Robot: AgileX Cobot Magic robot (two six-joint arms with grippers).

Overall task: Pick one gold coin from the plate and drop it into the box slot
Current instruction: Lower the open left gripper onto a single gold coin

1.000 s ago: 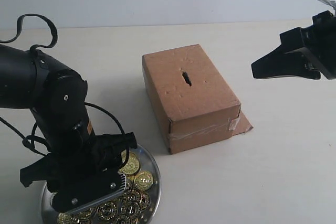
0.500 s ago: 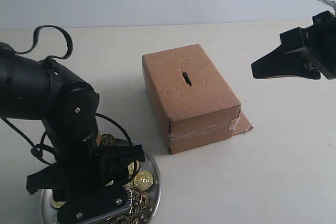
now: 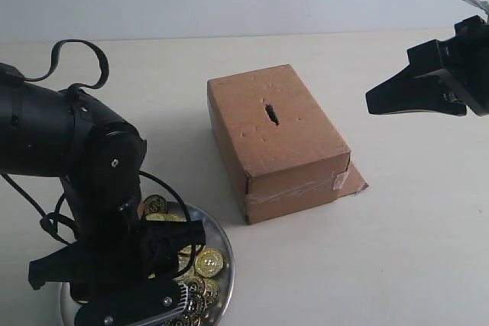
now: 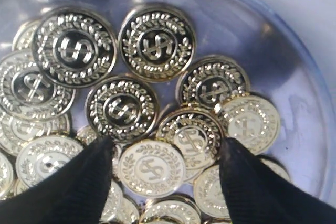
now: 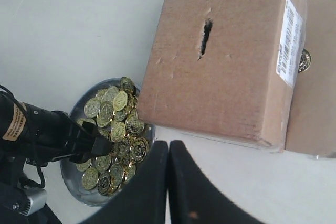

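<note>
The left gripper (image 4: 167,148) hangs low over the plate (image 3: 222,243), its jaws spread apart and the 2 black fingertips (image 4: 89,177) set down among the gold coins (image 4: 156,40). Between the tips 1 coin (image 4: 151,167) lies face up on top of others; whether the tips touch it cannot be told. The coins are heaped in the plate, which sits on the pale table (image 3: 397,234) at the front left of the exterior view, near the box (image 3: 279,139) but apart from it. The box lies flat at the middle of the table, with the slot (image 3: 272,114) dark and ragged in its top face and a loose flap (image 3: 353,181) sticking out at its taped end. The right gripper (image 3: 380,101) is held in the air to the right of the box, its jaws pressed together with nothing between them
</note>
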